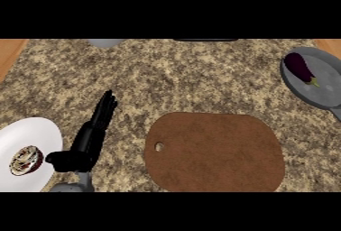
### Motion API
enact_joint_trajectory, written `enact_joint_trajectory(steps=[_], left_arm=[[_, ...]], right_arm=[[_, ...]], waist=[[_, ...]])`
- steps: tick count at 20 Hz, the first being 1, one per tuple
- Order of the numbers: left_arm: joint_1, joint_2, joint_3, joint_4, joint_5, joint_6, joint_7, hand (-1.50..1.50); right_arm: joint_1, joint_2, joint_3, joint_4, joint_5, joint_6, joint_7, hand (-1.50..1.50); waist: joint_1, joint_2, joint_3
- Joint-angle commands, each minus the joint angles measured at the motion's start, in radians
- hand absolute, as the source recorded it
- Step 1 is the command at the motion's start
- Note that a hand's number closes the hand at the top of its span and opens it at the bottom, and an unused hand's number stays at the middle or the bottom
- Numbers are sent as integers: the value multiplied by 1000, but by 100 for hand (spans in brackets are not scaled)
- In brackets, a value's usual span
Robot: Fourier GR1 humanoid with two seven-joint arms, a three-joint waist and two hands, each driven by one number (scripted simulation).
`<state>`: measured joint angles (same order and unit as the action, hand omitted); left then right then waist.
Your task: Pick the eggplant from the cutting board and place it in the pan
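Eggplant (300, 67): is being carried by the pan, lying aslant on its upper left part, its dark purple body pointing up-left and its stem end pointing down-right.
Pan (325, 92): a grey round pan is being shown at the right edge of the head view, partly cut off by that edge; its handle is being seen running off at the lower right.
Cutting board (213, 152): a brown rounded board is being shown lying flat on the tabletop in the lower middle, with a small hole near its left edge; nothing is being carried by it.
Left hand (90, 140): is being held over the tabletop to the left of the cutting board, fingers straight and pressed together, pointing up the view, thumb jutting out left towards the plate; nothing is being pinched.
Right hand: is not being shown.
Plate (30, 135): a white plate is being shown at the lower left edge, with a small round patterned item (26, 160) lying on it.
Tabletop (180, 76): a speckled granite surface is being shown under all of it.
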<state>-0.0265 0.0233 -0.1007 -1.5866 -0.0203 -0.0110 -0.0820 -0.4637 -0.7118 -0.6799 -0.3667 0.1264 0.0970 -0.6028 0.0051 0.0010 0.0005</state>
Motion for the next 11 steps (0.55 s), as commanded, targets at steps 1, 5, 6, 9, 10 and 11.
enact_joint_trajectory(steps=[1,5,6,9,10,11], left_arm=[[-13,-22,-24,40,-34,34,-24,0],[-14,0,13,27,-3,-8,-19,0],[56,-3,-24,-47,-1,-20,-15,0],[10,10,4,-38,-3,-13,27,0],[29,3,13,-23,1,-4,7,0],[-13,-10,9,27,-17,7,-13,0]], right_arm=[[70,70,47,-122,-23,-46,38,-150],[41,15,76,-87,-31,-52,40,-150],[36,0,67,9,-15,-53,-26,-150],[66,36,106,-149,-21,-117,49,-150],[99,48,110,-165,-22,-132,34,-150],[68,20,118,-162,-17,-135,60,-150]], waist=[[-9,-3,-1],[-1,0,0],[7,2,1],[-2,-1,0],[-3,-2,-1],[-3,-1,0]])
